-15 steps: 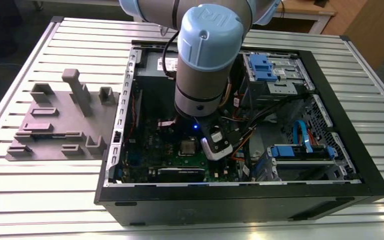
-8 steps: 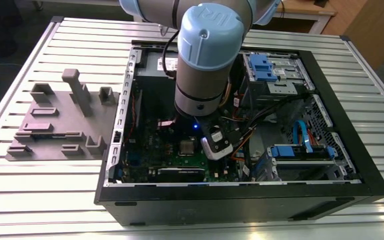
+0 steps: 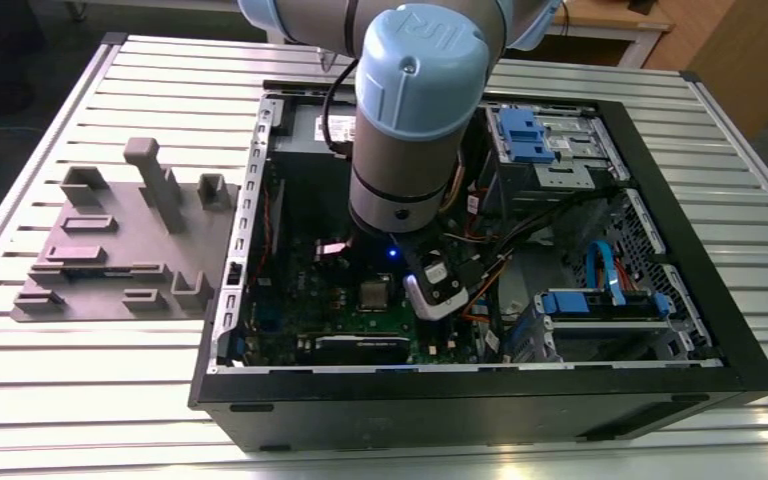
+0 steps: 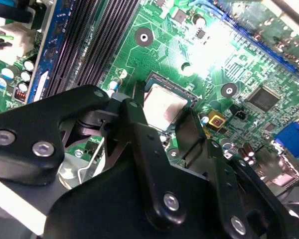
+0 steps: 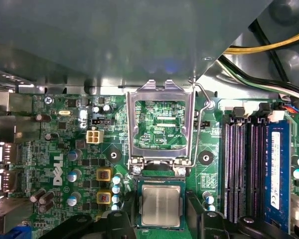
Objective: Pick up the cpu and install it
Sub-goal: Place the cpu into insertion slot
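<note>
The cpu [image 5: 161, 205], a small square chip with a pale silvery top, lies flat in the socket on the green motherboard [image 5: 65, 149]. The metal socket frame [image 5: 161, 124] stands flipped open just beyond it, its lever [image 5: 199, 124] raised. My gripper [image 5: 161, 213] hangs right over the chip, and its black fingers [image 5: 120, 219] stand on either side with a gap to the chip's edges. In the second wrist view the cpu [image 4: 162, 107] shows between the two fingers [image 4: 134, 119] of the open gripper [image 4: 162, 113]. The arm [image 3: 411, 120] reaches down into the open computer case [image 3: 491, 390].
Black memory slots [image 5: 241, 169] and a blue memory stick [image 5: 275, 174] run beside the socket. Yellow and black cables [image 5: 269, 47] cross near the case wall. Blue drive bays [image 3: 544, 135] sit at the far side of the case. A grey fixture plate [image 3: 117, 250] lies on the table at the exterior view's left.
</note>
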You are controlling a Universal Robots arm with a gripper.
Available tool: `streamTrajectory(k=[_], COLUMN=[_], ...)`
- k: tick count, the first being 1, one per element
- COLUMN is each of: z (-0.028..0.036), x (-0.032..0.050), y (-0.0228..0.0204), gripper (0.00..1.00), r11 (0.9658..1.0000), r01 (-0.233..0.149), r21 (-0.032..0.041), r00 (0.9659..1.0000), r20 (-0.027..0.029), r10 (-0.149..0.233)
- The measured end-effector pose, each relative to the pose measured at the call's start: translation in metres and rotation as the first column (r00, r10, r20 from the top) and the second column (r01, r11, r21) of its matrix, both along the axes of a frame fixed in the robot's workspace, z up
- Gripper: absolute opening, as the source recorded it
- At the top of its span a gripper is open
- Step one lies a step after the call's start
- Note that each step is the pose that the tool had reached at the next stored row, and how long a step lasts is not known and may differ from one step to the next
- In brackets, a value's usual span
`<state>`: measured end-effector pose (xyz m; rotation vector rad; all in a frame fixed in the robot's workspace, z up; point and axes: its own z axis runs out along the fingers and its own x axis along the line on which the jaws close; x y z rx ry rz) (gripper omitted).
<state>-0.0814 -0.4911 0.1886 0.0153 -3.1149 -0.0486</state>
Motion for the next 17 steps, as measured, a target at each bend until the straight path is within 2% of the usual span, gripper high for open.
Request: streamTrajectory(k=[17], z=[0.0018], x=[0.0001], y=[-0.0001], gripper=[0.5], r11=[1.0], r01=[0.0], r21=[-0.0001], r00=[1.0], r20=[-0.0001], r10=[0.0])
